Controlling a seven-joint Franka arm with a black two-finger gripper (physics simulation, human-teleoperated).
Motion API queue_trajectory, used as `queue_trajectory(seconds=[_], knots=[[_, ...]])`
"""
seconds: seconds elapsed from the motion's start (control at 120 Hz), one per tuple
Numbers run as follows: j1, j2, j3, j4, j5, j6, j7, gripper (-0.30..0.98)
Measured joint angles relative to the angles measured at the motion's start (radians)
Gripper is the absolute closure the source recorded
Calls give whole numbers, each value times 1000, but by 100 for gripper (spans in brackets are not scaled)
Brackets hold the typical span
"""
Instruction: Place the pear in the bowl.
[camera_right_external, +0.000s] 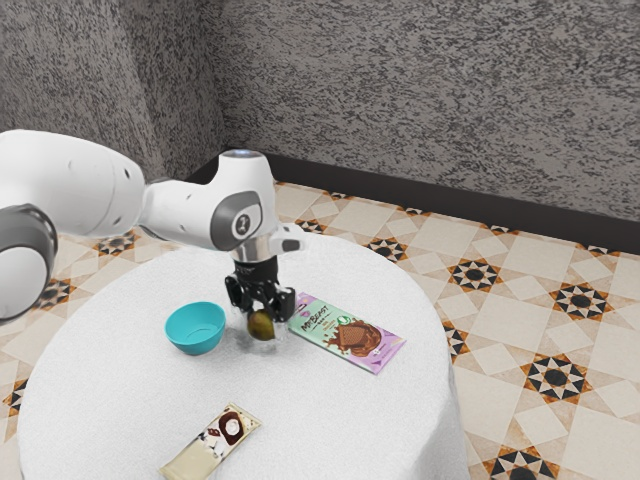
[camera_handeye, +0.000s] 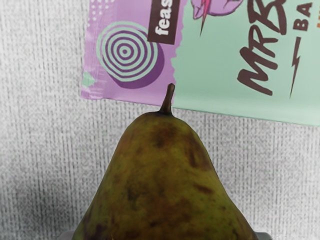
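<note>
**Green-brown, tapered pear gripped outside smooth, round turquoise bowl**

Exterior view: The pear is between the bowl and a flat, rectangular mint-and-lilac wrapped bar. Count: one pear, one bowl, two wrapped bars, the second being a slim cream-coloured one. The white, jointed arm enters from the exterior view's left; its hand points down over the round, white-clothed table. The black two-finger gripper holds the pear.

Wrist view: The pear's stem points toward the mint-and-lilac bar. Its long axis runs from the broad end, between the fingertips, to that stem.
</note>
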Motion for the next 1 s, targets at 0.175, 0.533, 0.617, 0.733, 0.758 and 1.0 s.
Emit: queue_trajectory(seconds=[0.175, 0.533, 0.617, 0.733, 0.758, 1.0], knots=[[-1, -123, 52, 0, 48, -47, -27, 40], [2, -204, 170, -152, 81, -101, -62, 42], [2, -204, 172, -157, 82, -101, -68, 42], [1, -212, 173, -157, 85, -103, -71, 28], [1, -214, 173, -157, 85, -104, -71, 25], [8, -289, 116, 135, 178, -248, -49, 8]])
